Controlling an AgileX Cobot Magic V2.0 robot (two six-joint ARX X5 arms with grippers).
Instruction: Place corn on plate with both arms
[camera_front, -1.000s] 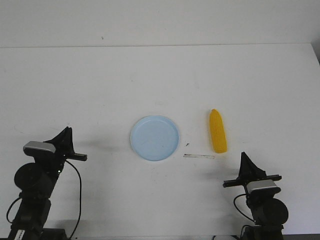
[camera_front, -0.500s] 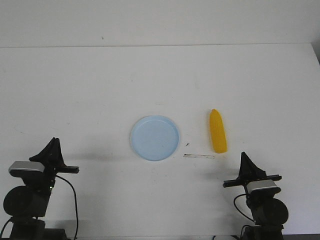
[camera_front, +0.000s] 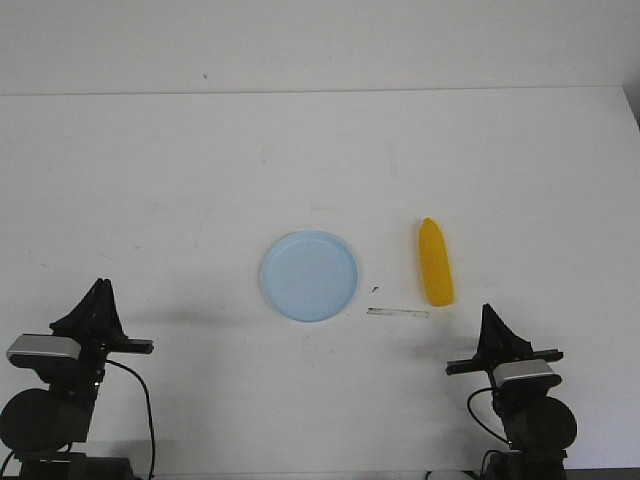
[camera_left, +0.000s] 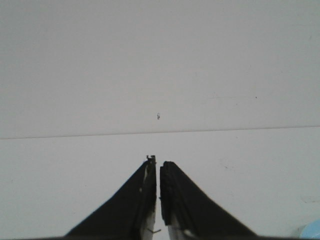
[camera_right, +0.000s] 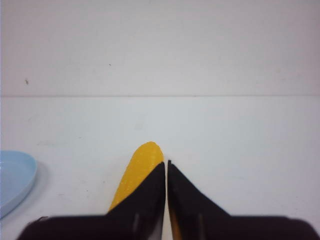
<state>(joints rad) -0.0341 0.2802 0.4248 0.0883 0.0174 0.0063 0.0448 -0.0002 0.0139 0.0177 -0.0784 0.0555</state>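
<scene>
Corn (camera_front: 435, 263) is lying flat on the white worktop (camera_front: 200, 180), just to the robot's right of the pale blue plate (camera_front: 309, 276), w/ a gap between them, not touching. Tapered tip points away from the robot, fat end toward it. Plate's bare atm. There's a thin strip of something (camera_front: 398, 313) on the worktop near the corn's fat end, can't tell what it is.

Right hand (camera_front: 487, 318) sits near the front edge, almost in line w/ the corn, fingers pressed together, nothing held. Left hand (camera_front: 102, 290) is parked at the far left front, also closed up & holding nothing, well apart from everything.

IMO the right arm is the obvious one for the pick. Spread the fingers first, come down over the thick middle of the cob, pinch across its width, not lengthwise. It's bumpy but tapered, so prob rolls or squirts out if you grab near the tip. Then lift clear of the rim before swinging over to the plate.
</scene>
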